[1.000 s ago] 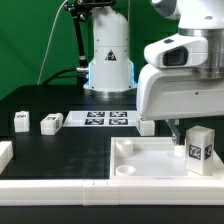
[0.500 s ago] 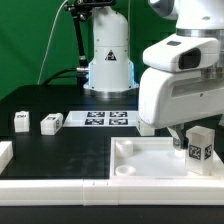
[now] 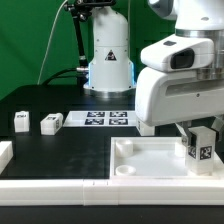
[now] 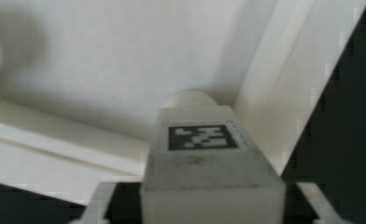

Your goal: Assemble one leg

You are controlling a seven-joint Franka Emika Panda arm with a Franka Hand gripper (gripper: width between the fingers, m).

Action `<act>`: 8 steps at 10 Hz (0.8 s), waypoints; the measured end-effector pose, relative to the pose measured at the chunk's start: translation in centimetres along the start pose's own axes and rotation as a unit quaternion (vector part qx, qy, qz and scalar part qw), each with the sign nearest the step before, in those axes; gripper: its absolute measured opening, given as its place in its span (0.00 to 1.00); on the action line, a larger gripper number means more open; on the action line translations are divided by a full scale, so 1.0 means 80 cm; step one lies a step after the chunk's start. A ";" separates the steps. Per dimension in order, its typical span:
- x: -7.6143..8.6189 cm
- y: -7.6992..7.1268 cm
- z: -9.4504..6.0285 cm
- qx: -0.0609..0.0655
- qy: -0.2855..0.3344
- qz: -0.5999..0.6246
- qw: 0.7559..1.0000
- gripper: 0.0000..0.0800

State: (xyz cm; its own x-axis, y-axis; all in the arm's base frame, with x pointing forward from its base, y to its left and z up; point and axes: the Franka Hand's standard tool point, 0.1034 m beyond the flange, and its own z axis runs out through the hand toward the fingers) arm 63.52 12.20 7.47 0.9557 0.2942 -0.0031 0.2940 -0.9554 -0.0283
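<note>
Far off to the exterior view's left of my pincer [image 3: 198,135], two spare legs [image 3: 20,121] [image 3: 51,123] lie on the black table [image 3: 70,150], well apart from me. My pincer is pinching the leg [image 3: 201,150]: a stubby white post, upright, with a black-and-white square tag facing outward, held over the near right corner of the white tabletop [image 3: 140,165].

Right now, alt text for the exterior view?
The claw holds a tagged white leg upright over the white tabletop, near its corner at the exterior view's right. Three more legs and the marker board sit on the black table.
</note>
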 end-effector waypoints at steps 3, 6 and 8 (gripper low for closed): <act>0.000 0.003 0.001 0.016 0.002 0.179 0.984 0.36; 0.000 0.004 0.002 0.031 0.008 0.367 0.930 0.36; 0.000 0.004 0.002 0.030 0.004 0.477 0.878 0.36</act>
State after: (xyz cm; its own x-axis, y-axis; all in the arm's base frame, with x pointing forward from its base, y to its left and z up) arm 63.60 11.91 7.27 0.7664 -0.6406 -0.0470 -0.6423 -0.7633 -0.0697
